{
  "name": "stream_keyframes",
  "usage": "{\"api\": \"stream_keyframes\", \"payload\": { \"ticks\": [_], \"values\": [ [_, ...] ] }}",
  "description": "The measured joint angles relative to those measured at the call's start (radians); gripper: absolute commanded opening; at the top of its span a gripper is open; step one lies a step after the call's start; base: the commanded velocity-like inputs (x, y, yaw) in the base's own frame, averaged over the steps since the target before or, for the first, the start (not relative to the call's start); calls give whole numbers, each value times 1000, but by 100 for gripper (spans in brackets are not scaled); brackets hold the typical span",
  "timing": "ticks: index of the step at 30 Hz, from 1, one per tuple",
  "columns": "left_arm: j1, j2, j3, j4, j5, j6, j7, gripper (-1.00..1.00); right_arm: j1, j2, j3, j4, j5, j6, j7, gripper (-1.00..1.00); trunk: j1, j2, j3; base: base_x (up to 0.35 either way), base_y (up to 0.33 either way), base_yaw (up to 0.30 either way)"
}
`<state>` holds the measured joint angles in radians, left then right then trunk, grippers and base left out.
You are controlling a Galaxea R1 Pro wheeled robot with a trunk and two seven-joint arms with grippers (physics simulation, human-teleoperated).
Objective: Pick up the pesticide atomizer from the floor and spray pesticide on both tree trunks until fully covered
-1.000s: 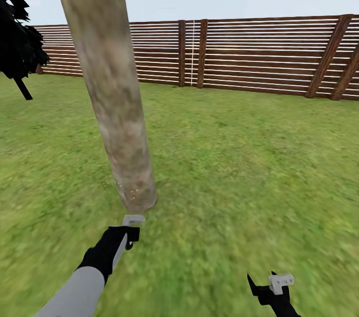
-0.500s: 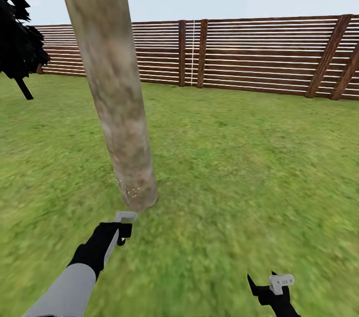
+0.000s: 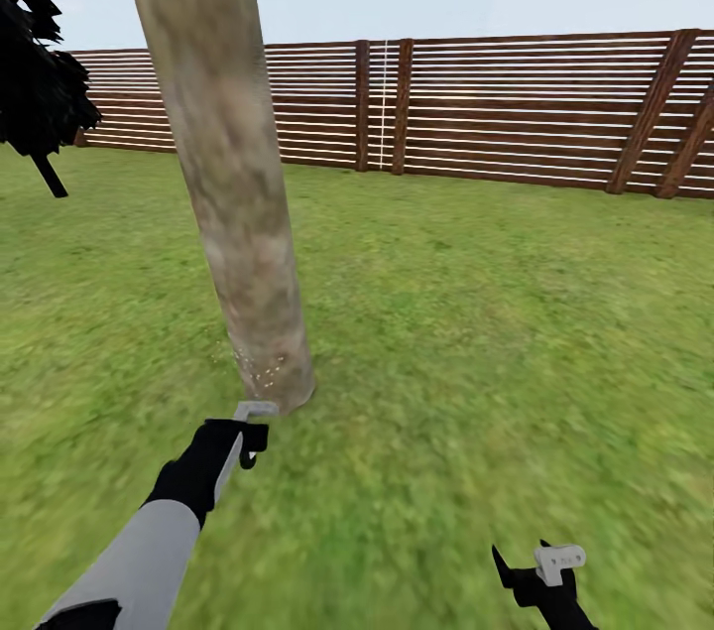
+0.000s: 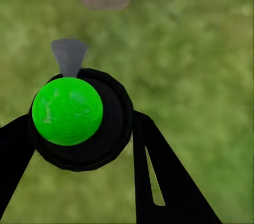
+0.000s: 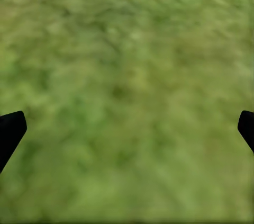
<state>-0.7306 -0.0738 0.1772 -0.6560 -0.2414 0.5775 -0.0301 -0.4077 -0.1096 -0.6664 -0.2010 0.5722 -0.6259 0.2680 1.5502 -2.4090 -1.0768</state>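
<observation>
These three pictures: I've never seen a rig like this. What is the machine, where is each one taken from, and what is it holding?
It is a simulated wheeled robot with two arms, steered by a person. The large picture comes from its head camera, looking down over a grass lawn ringed by a wooden fence. A thick leaning tree trunk stands just ahead, with whitish spray specks near its base. The other two come from cameras near each hand. The left gripper has its jaws shut on the pesticide atomizer, seen from above as a green ball in a black ring, with its grey nozzle pointing at the trunk's foot. The right gripper hangs open over bare grass, holding nothing.
</observation>
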Motion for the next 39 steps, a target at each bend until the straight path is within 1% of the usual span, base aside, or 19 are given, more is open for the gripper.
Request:
{"api": "stream_keyframes", "payload": {
  "ticks": [1, 4, 6, 12, 16, 17, 20, 22, 23, 25, 26, 28, 30, 32, 33, 36, 37, 38, 39],
  "values": [
    [-9, 4, 3, 0, 0, 0, 0, -100, 0, 0, 0, 0, 0, 0, 0, 100, 0, 0, 0, -1, 0, 0],
    [-35, 73, 11, 1, -6, 18, 0, -100, 0, -1, 0, 0, 0, 0, 0, 100, 0, 0, 0, 0, 0, 0],
    [-37, 90, 11, 1, 4, 25, -1, -100, 0, 0, 0, 0, 0, 0, 0, 100, 0, 0, 0, 0, 0, 0],
    [-37, 4, -1, -10, 9, 31, -2, -100, 0, 0, 1, 0, 0, 0, 0, 100, 0, 0, 0, 0, 0, 0],
    [-26, 13, -3, -99, -1, 75, -3, -100, 0, 1, 1, 0, 0, 0, 0, 100, 0, 0, 0, -174, 0, 0],
    [-25, 22, -2, -113, -5, 79, -3, -100, 0, 1, 1, -1, 0, 0, 0, 100, 0, 0, 0, -315, 0, 0],
    [-24, 69, 0, -122, -4, 82, -4, -100, 0, 0, 1, -1, 0, 0, 0, 100, 0, 0, 0, -325, 0, -81],
    [-24, 96, 1, -124, 1, 81, -41, -100, 1, 1, 1, -2, 0, 0, 0, 100, 0, 0, 0, -124, 0, -187],
    [-24, 98, -3, -125, 5, 81, -74, -100, 0, 1, 1, -2, 0, 0, 0, 100, 0, 0, 0, -37, 0, -68],
    [-24, 89, -4, -127, 3, 81, -94, -100, 0, 1, 1, -2, 0, 0, 0, 100, 0, 0, 0, -14, 0, -26],
    [-24, 80, -9, -127, 5, 81, -98, -100, 0, 1, 1, -2, 0, 0, 0, 100, 0, 0, 0, -3, 0, -6],
    [-27, 42, -55, -129, 11, 82, -102, -100, 0, 1, 1, -2, 0, 0, 0, 100, 0, 0, 0, -1, 0, -1],
    [-30, 34, -63, -160, 4, 90, -106, -100, 0, 1, 1, -2, 0, 0, 0, 100, 0, 0, 0, 0, 0, 0],
    [-29, 46, -62, -190, 2, 131, -166, -100, 0, 0, 1, -2, 0, 0, 0, 100, 0, 0, 0, 0, 0, 0],
    [-29, 63, -61, -206, -6, 138, -183, -100, 0, 0, 1, -2, 1, 0, 0, 100, 0, 0, 0, 0, 0, 0],
    [-30, 105, -60, -240, -10, 145, -193, -100, 0, 1, 1, -2, 1, 0, 0, 100, 0, 0, 0, 0, 0, 0],
    [-32, 132, -60, -245, -14, 159, -194, -100, 0, 1, 1, -2, 1, 0, 0, 100, 0, 0, 0, 0, 0, 0],
    [-33, 146, -61, -246, -9, 182, -194, -100, 0, 1, 1, -2, 1, 0, 0, 100, 0, 0, 0, 0, 0, 0],
    [-34, 147, -63, -248, 0, 196, -195, -100, 0, 1, 1, -2, 1, 0, 0, 100, 0, 0, 0, 0, 0, 0]
  ]
}}
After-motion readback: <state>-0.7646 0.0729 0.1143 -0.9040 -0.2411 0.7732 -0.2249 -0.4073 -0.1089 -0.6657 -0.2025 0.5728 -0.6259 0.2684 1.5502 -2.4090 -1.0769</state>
